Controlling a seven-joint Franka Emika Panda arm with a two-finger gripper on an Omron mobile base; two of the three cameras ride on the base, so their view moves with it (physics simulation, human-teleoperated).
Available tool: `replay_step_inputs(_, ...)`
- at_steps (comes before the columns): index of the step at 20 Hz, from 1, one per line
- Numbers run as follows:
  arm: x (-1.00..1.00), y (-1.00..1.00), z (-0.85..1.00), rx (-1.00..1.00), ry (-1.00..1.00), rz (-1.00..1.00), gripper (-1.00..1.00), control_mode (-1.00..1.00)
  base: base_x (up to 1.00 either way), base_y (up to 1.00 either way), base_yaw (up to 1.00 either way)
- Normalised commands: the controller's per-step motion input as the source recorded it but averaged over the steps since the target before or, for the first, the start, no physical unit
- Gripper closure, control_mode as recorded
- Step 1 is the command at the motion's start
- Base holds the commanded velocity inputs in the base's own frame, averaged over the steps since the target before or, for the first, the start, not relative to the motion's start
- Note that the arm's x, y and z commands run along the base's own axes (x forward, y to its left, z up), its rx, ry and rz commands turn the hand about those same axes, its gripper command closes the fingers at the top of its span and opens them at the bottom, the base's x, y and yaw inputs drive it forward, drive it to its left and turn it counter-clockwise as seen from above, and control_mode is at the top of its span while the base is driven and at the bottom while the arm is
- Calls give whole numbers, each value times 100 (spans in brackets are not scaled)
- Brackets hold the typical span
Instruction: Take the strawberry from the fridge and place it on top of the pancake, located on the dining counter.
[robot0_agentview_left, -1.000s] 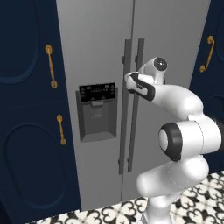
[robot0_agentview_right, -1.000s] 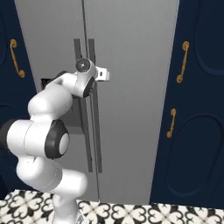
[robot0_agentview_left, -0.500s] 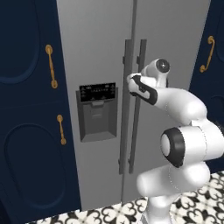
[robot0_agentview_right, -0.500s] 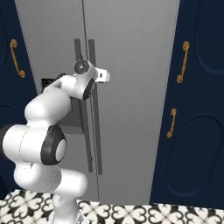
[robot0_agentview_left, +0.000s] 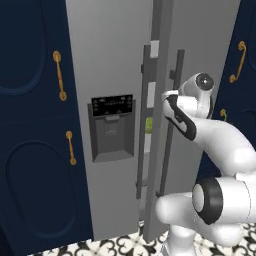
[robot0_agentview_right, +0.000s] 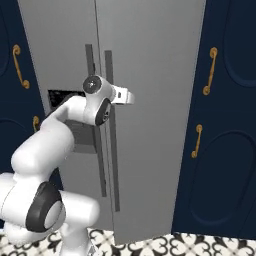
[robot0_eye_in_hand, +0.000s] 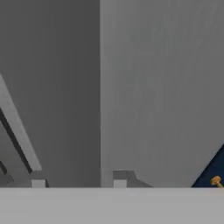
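Early stage: the fridge (robot0_agentview_left: 115, 100) is only cracked open. Its right door (robot0_agentview_right: 150, 100) stands slightly ajar, with a narrow gap at the centre seam beside the dispenser panel (robot0_agentview_left: 112, 127). A bit of green shows through that gap (robot0_agentview_left: 148, 126); I can't make out the strawberry yet. My gripper (robot0_agentview_right: 125, 96) sits at the right door's handle (robot0_agentview_right: 111, 130), but I cannot tell whether my fingers are clamped on it or loose. Still left: swing the door wide, grab the strawberry, carry it to the pancake. Half a second ago the doors looked flush; now the gap has opened and my arm has pulled back.
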Motion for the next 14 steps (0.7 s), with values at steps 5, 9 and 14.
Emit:
replay_step_inputs(5, -79, -100, -26, 8, 3, -3, 100, -100, 0, 0, 0)
replay_step_inputs(9, -32, -100, -2, 14, 13, -2, 100, -100, 0, 0, 0)
replay_step_inputs(14, -59, -100, -2, 12, 13, -4, -100, -100, 0, 0, 0)
